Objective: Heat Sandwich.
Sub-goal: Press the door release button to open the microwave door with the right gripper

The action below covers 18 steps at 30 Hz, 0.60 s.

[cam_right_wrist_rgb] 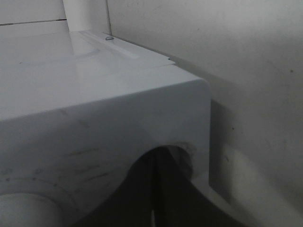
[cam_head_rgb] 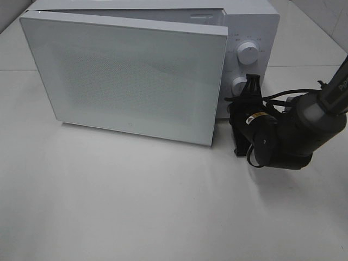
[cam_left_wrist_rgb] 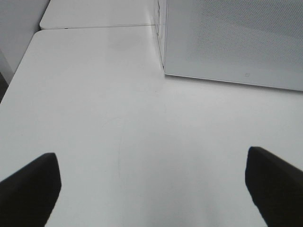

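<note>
The left gripper (cam_left_wrist_rgb: 151, 189) hangs over the table (cam_left_wrist_rgb: 94, 118) with jaws released and empty, short of the microwave (cam_head_rgb: 253, 22). Its door (cam_head_rgb: 130, 76) stands ajar at the right edge, and the sandwich shows in no view, so it is presumably inside. Further right, the right gripper (cam_head_rgb: 252, 81), jaws clenched on nothing, sits just beside the lower knob (cam_head_rgb: 238, 85). Judgement: let the door swing on open before turning any dial.
</note>
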Each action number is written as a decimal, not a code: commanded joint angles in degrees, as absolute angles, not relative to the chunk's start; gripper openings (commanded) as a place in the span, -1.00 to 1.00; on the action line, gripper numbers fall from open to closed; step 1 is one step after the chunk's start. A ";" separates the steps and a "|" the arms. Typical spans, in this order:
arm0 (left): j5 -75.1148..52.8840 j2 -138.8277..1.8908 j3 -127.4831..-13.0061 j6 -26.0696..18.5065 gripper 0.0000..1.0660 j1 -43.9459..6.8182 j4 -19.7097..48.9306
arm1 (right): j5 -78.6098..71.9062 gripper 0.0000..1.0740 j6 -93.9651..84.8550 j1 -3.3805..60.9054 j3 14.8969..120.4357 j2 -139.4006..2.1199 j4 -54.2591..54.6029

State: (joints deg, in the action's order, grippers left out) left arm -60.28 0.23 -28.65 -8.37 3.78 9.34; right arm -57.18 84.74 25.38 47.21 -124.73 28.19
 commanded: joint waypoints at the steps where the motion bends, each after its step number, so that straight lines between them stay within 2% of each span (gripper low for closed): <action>1: -59.53 1.89 -28.48 -8.19 0.95 3.95 9.28 | -75.86 -0.98 83.42 23.32 53.11 -124.50 27.50; 18: -59.53 1.89 -28.48 -8.19 0.95 3.95 9.28 | -73.80 -0.96 83.25 23.32 53.11 -124.50 26.01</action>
State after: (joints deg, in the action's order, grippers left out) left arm -60.28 0.29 -28.65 -8.37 3.78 9.34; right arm -56.78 84.40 25.38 47.38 -124.73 28.30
